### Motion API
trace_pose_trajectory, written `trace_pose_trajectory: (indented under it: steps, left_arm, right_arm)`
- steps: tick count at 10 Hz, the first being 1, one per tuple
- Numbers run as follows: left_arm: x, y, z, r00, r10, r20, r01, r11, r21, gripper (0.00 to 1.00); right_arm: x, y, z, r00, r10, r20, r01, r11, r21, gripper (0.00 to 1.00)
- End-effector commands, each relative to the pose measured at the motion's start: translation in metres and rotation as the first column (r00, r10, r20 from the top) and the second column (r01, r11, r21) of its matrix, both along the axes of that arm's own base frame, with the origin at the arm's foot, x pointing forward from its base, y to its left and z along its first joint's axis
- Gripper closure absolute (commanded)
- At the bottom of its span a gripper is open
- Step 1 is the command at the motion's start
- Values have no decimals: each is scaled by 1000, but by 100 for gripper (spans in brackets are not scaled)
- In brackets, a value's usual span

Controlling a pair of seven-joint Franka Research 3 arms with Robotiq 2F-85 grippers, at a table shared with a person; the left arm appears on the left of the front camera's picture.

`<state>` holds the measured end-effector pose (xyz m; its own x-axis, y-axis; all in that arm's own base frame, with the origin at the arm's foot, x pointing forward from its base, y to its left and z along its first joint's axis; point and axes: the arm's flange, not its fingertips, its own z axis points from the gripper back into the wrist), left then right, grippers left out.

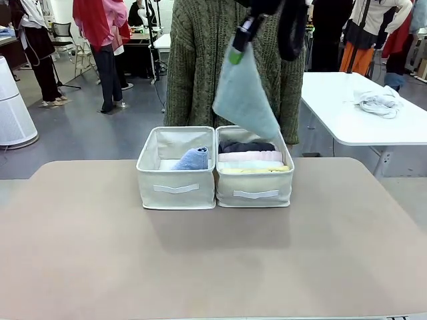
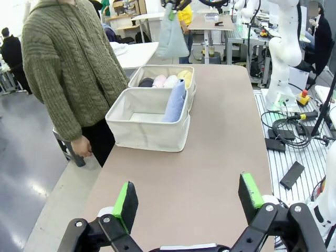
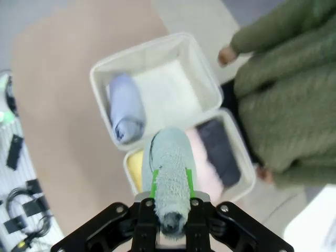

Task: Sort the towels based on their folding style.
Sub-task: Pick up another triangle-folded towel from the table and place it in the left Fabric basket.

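Above the right bin [image 1: 233, 183]: pale blue-grey cone towel [image 1: 243, 93] hangs, tip pinched in the right gripper [image 1: 235, 53].
Left wrist view: left gripper [image 2: 188, 193] spread wide, empty, over bare table [image 2: 220, 131].
Left bin [image 1: 153, 180]: periwinkle cone towel [image 1: 192, 160].
Right bin contents: dark grey roll [image 1: 245, 147], pink roll [image 1: 250, 157], white roll [image 1: 253, 164], yellow roll [image 1: 257, 170].
Surface: tan table, bins mid far edge.
Room: person [image 1: 193, 73] in olive sweater behind.

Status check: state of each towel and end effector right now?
pale blue-grey towel: held, hanging over right bin
periwinkle towel: lying in left bin
dark grey roll, pink roll, white roll, yellow roll: packed in right bin
left end effector: open, empty
right end effector: shut on pale blue-grey towel
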<state>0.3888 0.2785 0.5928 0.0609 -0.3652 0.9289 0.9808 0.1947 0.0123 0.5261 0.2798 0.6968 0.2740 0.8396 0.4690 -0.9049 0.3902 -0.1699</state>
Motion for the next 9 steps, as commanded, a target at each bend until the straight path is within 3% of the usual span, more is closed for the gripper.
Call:
trace_pose_trajectory:
  steps: [1,5,8,9]
  left_arm:
    - [-2,0,1,1000,1,1,-1,1000,0,0]
    - [-2,0,1,1000,1,1,-1,1000,0,0]
    - [-2,0,1,1000,1,1,-1,1000,0,0]
    - [-2,0,1,1000,1,1,-1,1000,0,0]
  right_arm:
    - [30,28,2,992,119,53,-123,989,82,82]
    - [68,108,-28,970,229,78,-235,969,81,82]
    - [66,126,-36,956,282,84,-291,949,120,82]
    - [58,119,-53,969,240,55,-245,965,94,82]
